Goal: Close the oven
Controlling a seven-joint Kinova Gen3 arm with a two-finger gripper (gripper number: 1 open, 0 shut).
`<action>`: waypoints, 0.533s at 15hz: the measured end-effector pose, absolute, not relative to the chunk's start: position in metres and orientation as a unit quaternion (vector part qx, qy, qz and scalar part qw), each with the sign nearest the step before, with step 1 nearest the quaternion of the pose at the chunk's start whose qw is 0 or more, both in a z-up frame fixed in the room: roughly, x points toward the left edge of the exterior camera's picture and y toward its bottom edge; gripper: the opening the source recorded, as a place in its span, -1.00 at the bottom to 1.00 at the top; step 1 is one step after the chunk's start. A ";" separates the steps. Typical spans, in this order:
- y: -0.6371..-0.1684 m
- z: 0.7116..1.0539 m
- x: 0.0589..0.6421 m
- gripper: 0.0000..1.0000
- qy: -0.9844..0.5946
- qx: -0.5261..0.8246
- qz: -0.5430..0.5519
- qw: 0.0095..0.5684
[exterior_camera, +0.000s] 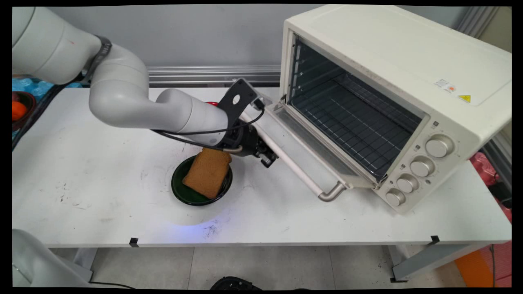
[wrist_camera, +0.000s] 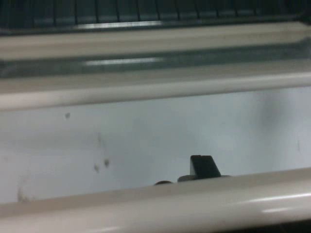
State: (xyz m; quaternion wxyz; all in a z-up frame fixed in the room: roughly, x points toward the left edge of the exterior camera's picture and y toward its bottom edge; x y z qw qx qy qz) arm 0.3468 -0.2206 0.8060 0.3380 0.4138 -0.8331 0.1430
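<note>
My gripper [exterior_camera: 267, 158] sits low over the table, right against the white handle bar [exterior_camera: 294, 168] of the toaster oven's [exterior_camera: 388, 81] opened door [exterior_camera: 304, 141]. In the hand view the handle bar [wrist_camera: 155, 204] runs across the bottom and covers most of the gripper [wrist_camera: 194, 172]; only a small black part pokes up behind it. Beyond lie the door's inner face [wrist_camera: 155, 136] and the oven's dark rack [wrist_camera: 146, 14]. Just left of the gripper, a brown slice of toast [exterior_camera: 207, 171] rests tilted in a dark green bowl [exterior_camera: 179, 192].
The oven stands at the table's right, its cavity empty but for the wire rack [exterior_camera: 351, 118]. A red thing [exterior_camera: 211, 103] peeks out behind the arm. At the far left edge is a dark bowl holding something orange [exterior_camera: 18, 110].
</note>
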 end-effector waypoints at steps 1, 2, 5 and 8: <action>-0.223 0.807 0.346 -1.00 -0.832 0.413 0.145 0.341; -0.227 0.810 0.344 -1.00 -0.830 0.412 0.149 0.345; -0.238 0.816 0.338 -1.00 -0.825 0.407 0.161 0.358; -0.250 0.824 0.331 -1.00 -0.819 0.402 0.173 0.371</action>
